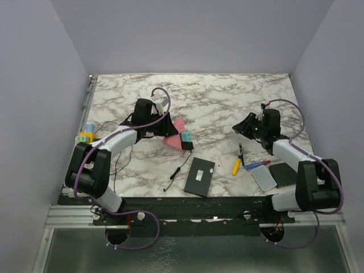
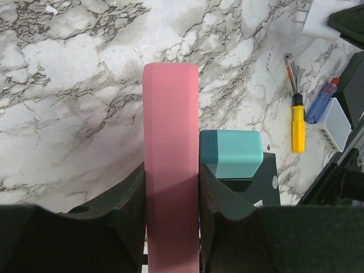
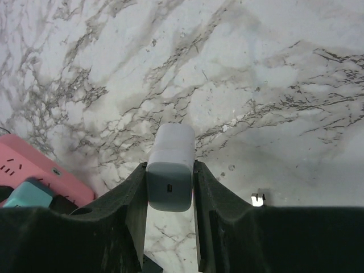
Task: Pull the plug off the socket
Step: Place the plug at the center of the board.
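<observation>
My left gripper [image 2: 170,173] is shut on the pink socket strip [image 2: 170,131], which stands on edge between its fingers [image 2: 129,193]. A teal plug [image 2: 233,152] sits against the strip's right side, with a black adapter [image 2: 267,181] below it. In the top view the strip [image 1: 175,136] lies at the table's middle, with the left gripper [image 1: 164,127] on it. My right gripper [image 3: 169,170] is shut on a white plug [image 3: 170,162], held above bare marble and apart from the strip [image 3: 34,165]. In the top view the right gripper [image 1: 244,126] is to the right of the strip.
A yellow screwdriver [image 1: 236,166], a blue pen [image 1: 253,166], a white device [image 1: 264,177] and a black pad [image 1: 282,170] lie at the front right. A black flat box [image 1: 199,176] and a thin black cable [image 1: 176,173] lie at front centre. Coloured blocks [image 1: 86,135] sit at the left edge.
</observation>
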`<control>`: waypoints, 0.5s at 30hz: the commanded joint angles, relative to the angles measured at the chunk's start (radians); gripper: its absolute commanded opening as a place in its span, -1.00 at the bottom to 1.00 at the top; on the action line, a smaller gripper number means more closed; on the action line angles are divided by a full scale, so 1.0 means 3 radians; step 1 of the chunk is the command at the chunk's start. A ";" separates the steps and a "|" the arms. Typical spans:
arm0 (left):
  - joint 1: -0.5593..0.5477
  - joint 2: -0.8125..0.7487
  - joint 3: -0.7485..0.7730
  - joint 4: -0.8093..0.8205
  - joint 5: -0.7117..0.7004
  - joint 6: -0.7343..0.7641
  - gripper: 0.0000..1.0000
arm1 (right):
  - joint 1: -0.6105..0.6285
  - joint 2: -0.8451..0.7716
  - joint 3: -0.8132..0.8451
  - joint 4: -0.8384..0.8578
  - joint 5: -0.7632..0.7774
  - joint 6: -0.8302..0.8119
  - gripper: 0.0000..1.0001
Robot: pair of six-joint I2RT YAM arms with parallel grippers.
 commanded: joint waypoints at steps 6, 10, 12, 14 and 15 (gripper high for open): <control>0.0027 -0.0061 0.0013 -0.0108 -0.0225 0.0110 -1.00 | -0.0037 0.0502 0.0177 0.0263 0.0010 0.0136 -0.99; 0.0025 -0.0045 0.0013 -0.0112 -0.0226 0.0118 -1.00 | -0.0049 0.0594 0.0187 0.0294 0.0021 0.0126 -0.92; 0.0027 -0.0046 0.0013 -0.0111 -0.0233 0.0119 -1.00 | -0.0057 0.0621 0.0187 0.0281 0.0055 0.0126 -0.82; 0.0025 -0.0041 0.0013 -0.0118 -0.0240 0.0123 -1.00 | -0.0067 0.0640 0.0189 0.0246 0.0106 0.0126 -0.65; 0.0024 -0.0040 0.0013 -0.0116 -0.0240 0.0124 -1.00 | -0.0068 0.0648 0.0187 0.0233 0.0121 0.0126 -0.53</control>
